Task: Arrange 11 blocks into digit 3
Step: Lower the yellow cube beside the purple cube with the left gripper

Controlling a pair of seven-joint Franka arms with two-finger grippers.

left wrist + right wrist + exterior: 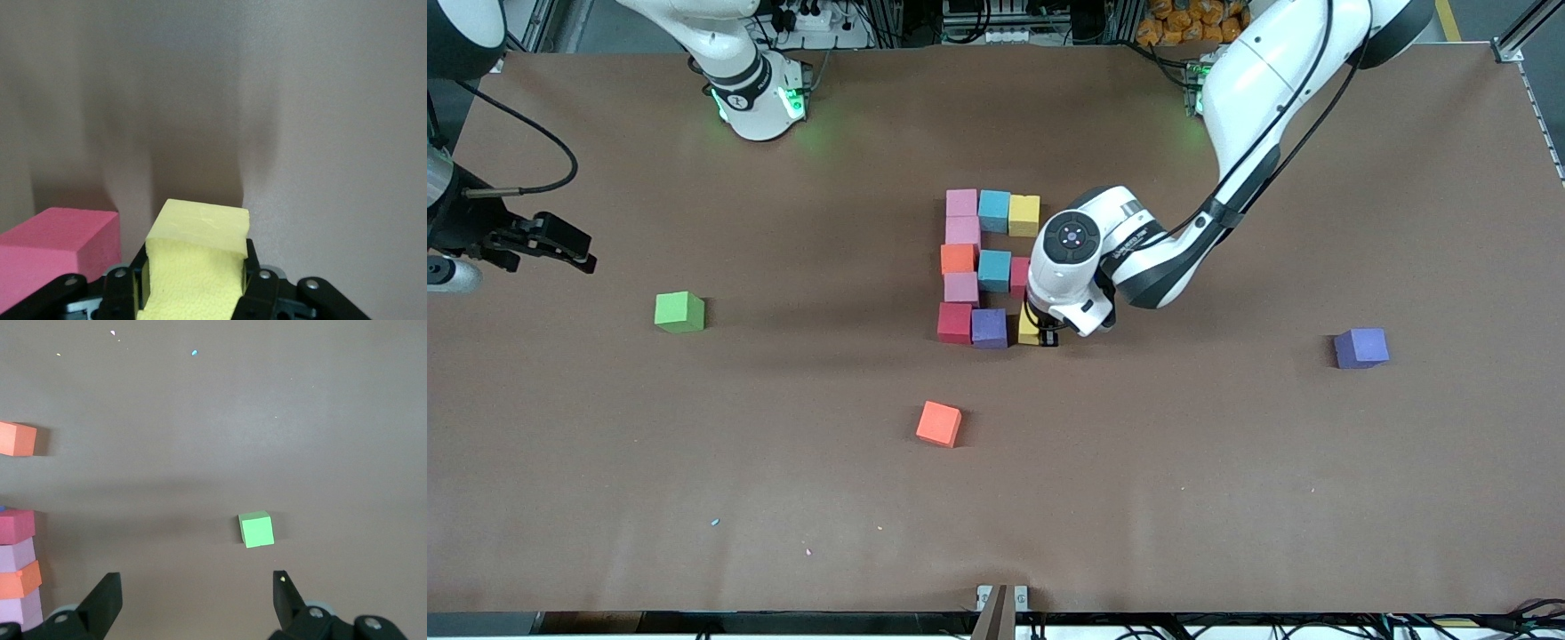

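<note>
Right gripper (pixel 569 247) first: it hangs over the bare worktop (pixel 1227 498) at the right arm's end, jaws spread wide, nothing in them. We'd say that arm is just waiting. Its wrist view looks down on the lone green cube (pixel 256 529), which isn't part of the job.

Next along is the figure in the middle of the worktop. Counting its blocks (pixel 978 267), we get:
- three pink
- two light blue
- two crimson, one half hidden under the left arm
- one orange
- one purple
- one yellow in the row farthest from the front camera

That makes ten sitting in place.

Number eleven is the second yellow block (pixel 1029 325), pinched in the left gripper (pixel 1045 334). It's at the end of the row nearest the front camera, just beside the purple block (pixel 989 328). In the left wrist view the yellow block (pixel 197 230) sits snug between the fingers (pixel 252 280), with a crimson block (pixel 57 243) just beside it. We can't tell if it's touching the worktop yet.

So we reckon the 3 is basically done: three rows plus a joining column. What's left is letting go of that last block and backing off.

Spares, well apart from the figure:
- one orange cube (pixel 938 423), nearer the front camera
- one purple cube (pixel 1360 348) toward the left arm's end
</note>
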